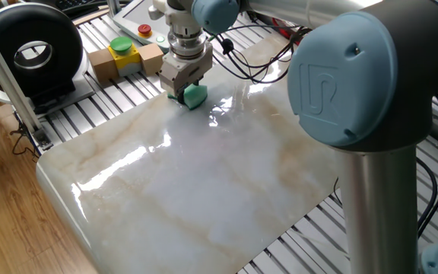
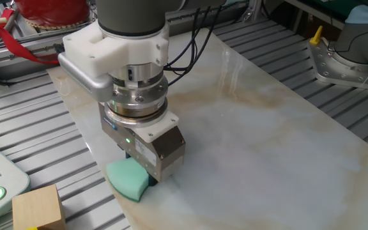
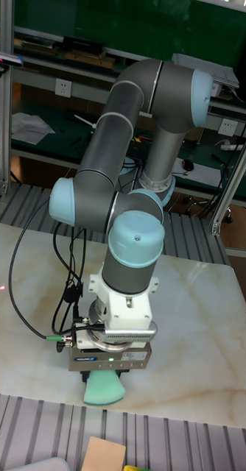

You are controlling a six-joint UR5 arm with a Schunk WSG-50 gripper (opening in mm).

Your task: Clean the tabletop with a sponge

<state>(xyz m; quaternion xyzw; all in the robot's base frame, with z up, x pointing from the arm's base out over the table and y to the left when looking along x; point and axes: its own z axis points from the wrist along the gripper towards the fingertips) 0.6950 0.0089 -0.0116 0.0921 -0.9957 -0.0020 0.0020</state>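
Note:
The teal-green sponge (image 1: 195, 95) rests on the marble tabletop (image 1: 204, 190) close to the middle of its far-left edge, by the slatted frame. My gripper (image 1: 184, 92) points straight down and is shut on the sponge. In the other fixed view the sponge (image 2: 128, 179) sticks out to the left from under the gripper (image 2: 147, 181) and presses flat on the tabletop (image 2: 267, 140) near its edge. The tall fixed view shows the sponge (image 3: 104, 388) under the gripper (image 3: 104, 377), at the near rim of the tabletop (image 3: 189, 331). A dark finger shows below the gripper body.
A yellow-and-green button (image 1: 122, 51) on wooden blocks stands on the slatted frame (image 1: 97, 106) just beyond the sponge. A black round device (image 1: 33, 46) is at the far left. Black cables (image 1: 257, 65) trail over the slab's far side. A wooden block (image 2: 38, 207) lies beside the slab.

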